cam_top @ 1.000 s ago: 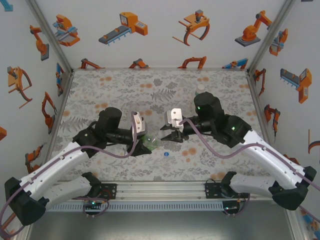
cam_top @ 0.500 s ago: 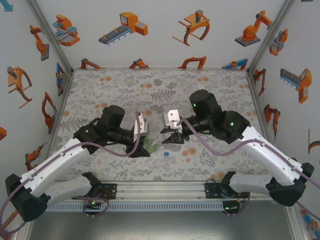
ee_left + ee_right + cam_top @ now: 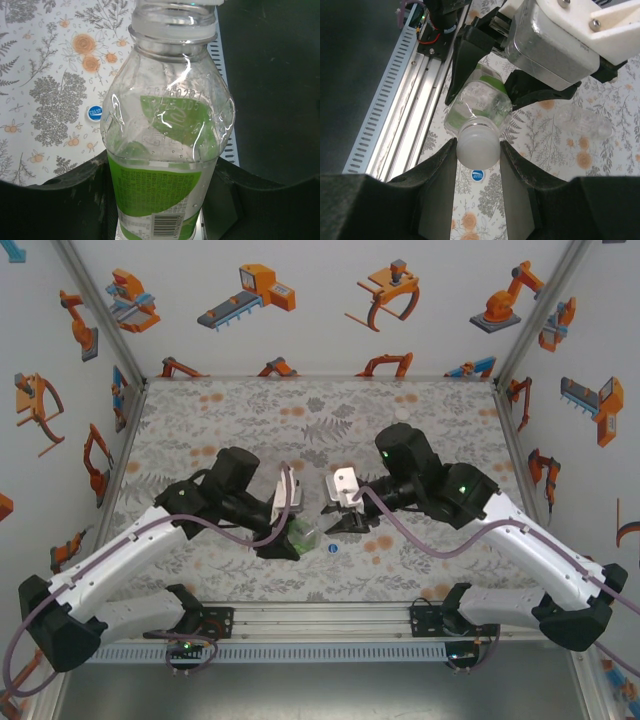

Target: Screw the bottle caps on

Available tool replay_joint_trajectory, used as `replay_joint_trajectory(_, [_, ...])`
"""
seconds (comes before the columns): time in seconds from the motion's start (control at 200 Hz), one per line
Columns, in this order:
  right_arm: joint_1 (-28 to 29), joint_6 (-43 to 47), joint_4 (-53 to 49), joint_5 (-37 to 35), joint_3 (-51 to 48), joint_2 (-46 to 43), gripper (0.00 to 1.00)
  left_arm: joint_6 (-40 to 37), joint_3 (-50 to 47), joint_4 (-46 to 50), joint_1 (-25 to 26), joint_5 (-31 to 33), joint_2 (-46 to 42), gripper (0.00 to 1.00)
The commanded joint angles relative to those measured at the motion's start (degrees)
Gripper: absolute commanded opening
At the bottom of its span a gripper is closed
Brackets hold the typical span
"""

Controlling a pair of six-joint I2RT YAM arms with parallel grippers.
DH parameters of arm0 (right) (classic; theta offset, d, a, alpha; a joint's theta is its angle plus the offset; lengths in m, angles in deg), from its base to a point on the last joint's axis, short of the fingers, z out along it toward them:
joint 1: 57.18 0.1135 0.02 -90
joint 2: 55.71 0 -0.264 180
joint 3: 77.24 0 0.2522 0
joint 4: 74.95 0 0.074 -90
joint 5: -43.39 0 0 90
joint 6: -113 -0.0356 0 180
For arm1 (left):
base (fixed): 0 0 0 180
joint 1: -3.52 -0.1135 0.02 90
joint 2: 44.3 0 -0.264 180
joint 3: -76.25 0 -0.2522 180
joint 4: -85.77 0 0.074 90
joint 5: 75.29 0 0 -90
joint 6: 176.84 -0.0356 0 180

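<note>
The left gripper point(image 3: 287, 532) has its two black fingers squeezed shut on a clear plastic bottle with a green label point(image 3: 165, 150). It holds the bottle by the middle, tipped so that its mouth points at the other arm. The right gripper point(image 3: 478, 150) is closed tight on a round white plastic cap point(image 3: 478, 146). That cap sits right on the mouth of the held bottle. The two grippers meet well above the middle of the table.

Under them is a flat mat point(image 3: 250, 415) printed with grey leaves and little orange flowers. A small round blue plastic cap point(image 3: 332, 549) lies flat on the mat, just beside the held bottle but not touching it. A second clear plastic bottle point(image 3: 582, 122) lies on its side on the mat near the right gripper.

A silver metal rail point(image 3: 320, 618) runs along the front of the table, where the arms are bolted down. White walls point(image 3: 300, 330) stand on three sides, with orange and blue pictures of robot arms on them.
</note>
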Motion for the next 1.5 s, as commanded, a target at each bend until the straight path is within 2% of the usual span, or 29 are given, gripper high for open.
replay_joint_trajectory(0.0, [1.2, 2.3, 0.5, 2.7, 1.0, -0.5, 0.06, -2.1, 2.7, 0.8, 0.4, -5.2, 1.0, 0.00])
replay_joint_trajectory(0.315, [1.7, 2.5, 2.4, 3.4, -2.0, -4.9, 0.02, -3.4, 3.0, 0.4, 0.5, -8.3, -0.8, 0.00])
replay_joint_trajectory(0.501, [1.7, 0.9, 4.8, 6.3, -3.1, -7.6, 0.01, -3.5, 3.7, 0.0, 0.5, -11.3, -1.3, 0.00])
replay_joint_trajectory(1.071, [2.1, 0.7, 3.7, 5.4, -2.2, -6.4, 0.00, -4.5, 7.3, 3.5, 1.5, -12.9, 3.9, 0.00])
replay_joint_trajectory(1.497, [2.0, -1.7, 5.9, 4.2, -2.7, -7.3, 0.00, -8.2, 6.7, 4.9, 2.5, -14.9, 1.5, 0.00])
